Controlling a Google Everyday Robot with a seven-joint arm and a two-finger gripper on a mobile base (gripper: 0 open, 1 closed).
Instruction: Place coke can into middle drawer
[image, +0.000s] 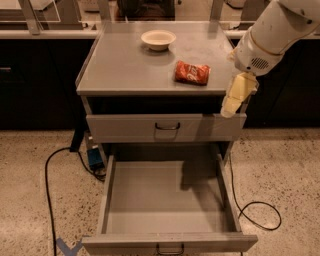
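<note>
The coke can (192, 73), red with white lettering, lies on its side on the grey cabinet top (125, 70), right of centre. The middle drawer (167, 197) is pulled wide open below and holds nothing that I can see; its front edge with a dark loop handle is at the bottom. My gripper (236, 95), cream-coloured, hangs from the white arm (272, 32) at the cabinet's right front corner, to the right of the can and slightly nearer the camera. It holds nothing.
A cream bowl (158, 39) stands at the back of the cabinet top. The upper drawer front (165, 127) is closed. Black cables (50, 175) and a blue box (94, 159) lie on the speckled floor at the left; another cable (260, 207) loops at the right.
</note>
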